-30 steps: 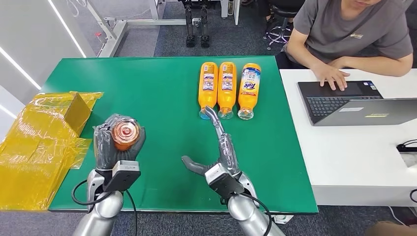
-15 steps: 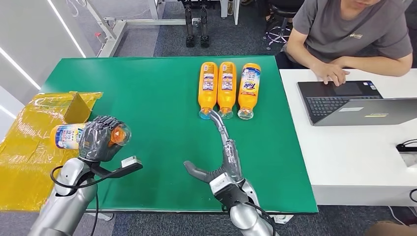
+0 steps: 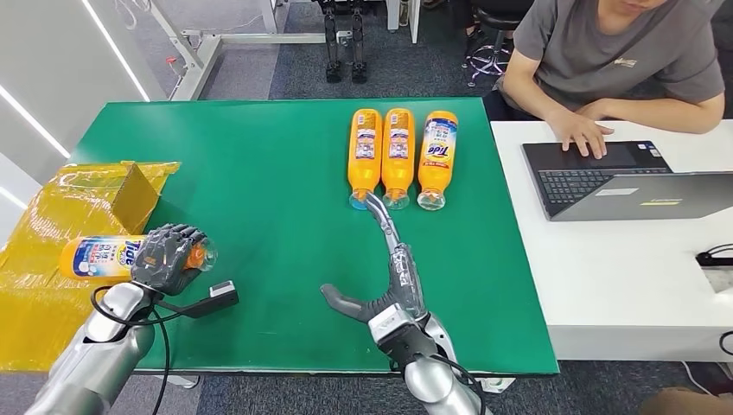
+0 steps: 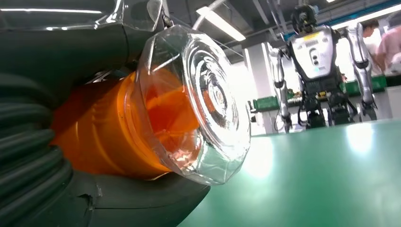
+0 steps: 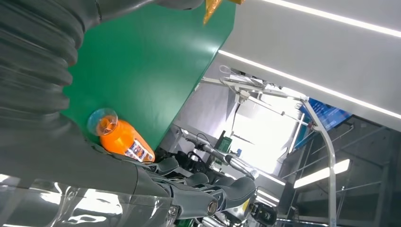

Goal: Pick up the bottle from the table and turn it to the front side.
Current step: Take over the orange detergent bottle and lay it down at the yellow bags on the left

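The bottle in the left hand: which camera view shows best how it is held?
The head view: the left hand grips the bottle near its clear cap, label showing, body level. The left wrist view shows a close-up of the cap and orange neck; whether the right wrist view shows it is unclear.

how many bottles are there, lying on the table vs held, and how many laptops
bottles lying on the green table: 3 ()
bottle held in the left hand: 1
laptop: 1
total: 5
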